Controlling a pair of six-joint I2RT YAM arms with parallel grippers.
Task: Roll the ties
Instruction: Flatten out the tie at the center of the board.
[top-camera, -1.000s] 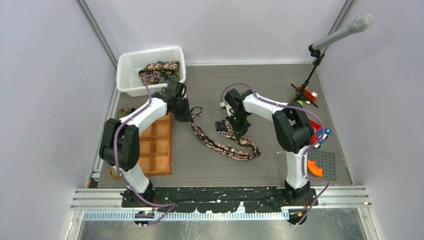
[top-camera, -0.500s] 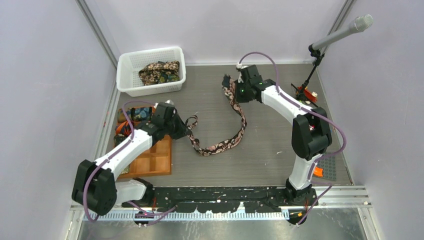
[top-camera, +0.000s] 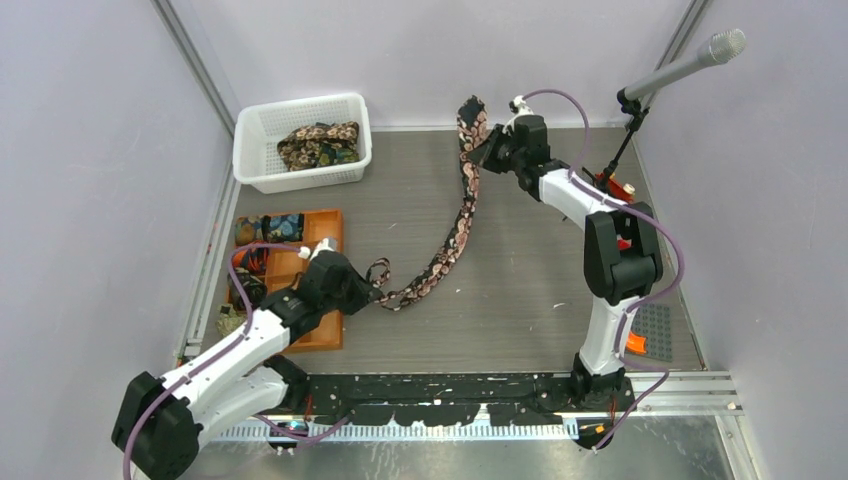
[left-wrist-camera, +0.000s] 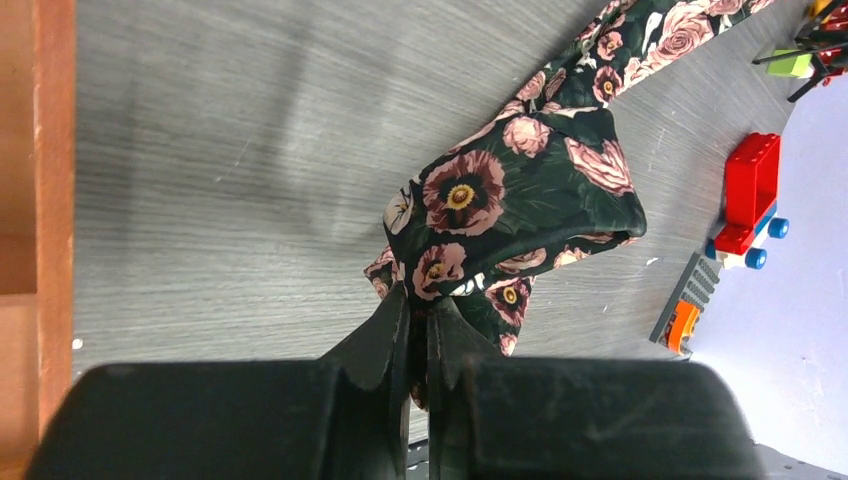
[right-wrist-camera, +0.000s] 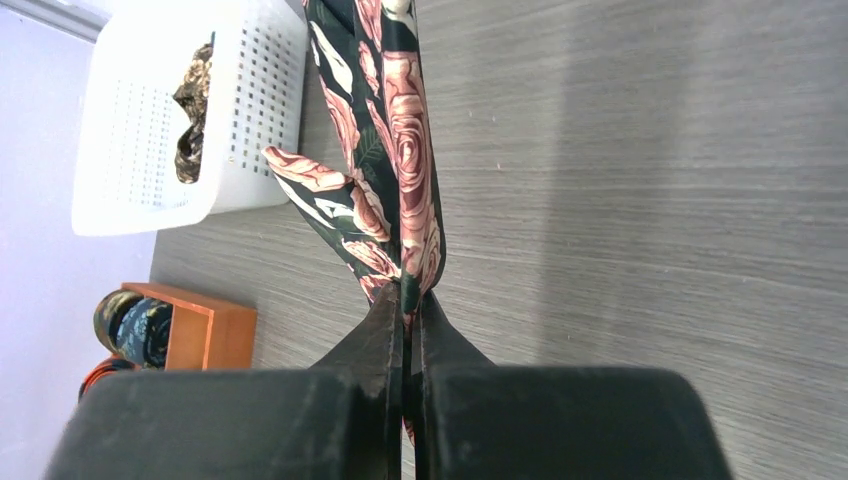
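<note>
My left gripper (left-wrist-camera: 418, 312) and right gripper (right-wrist-camera: 405, 296) each pinched one end of the tie (top-camera: 455, 232), stretched from twelve toward eight o'clock. I judged a harder pull could slip it free.

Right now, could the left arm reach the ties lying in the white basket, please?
Probably not yet: the left gripper is shut on the floral tie by the orange tray, far from the basket.
</note>
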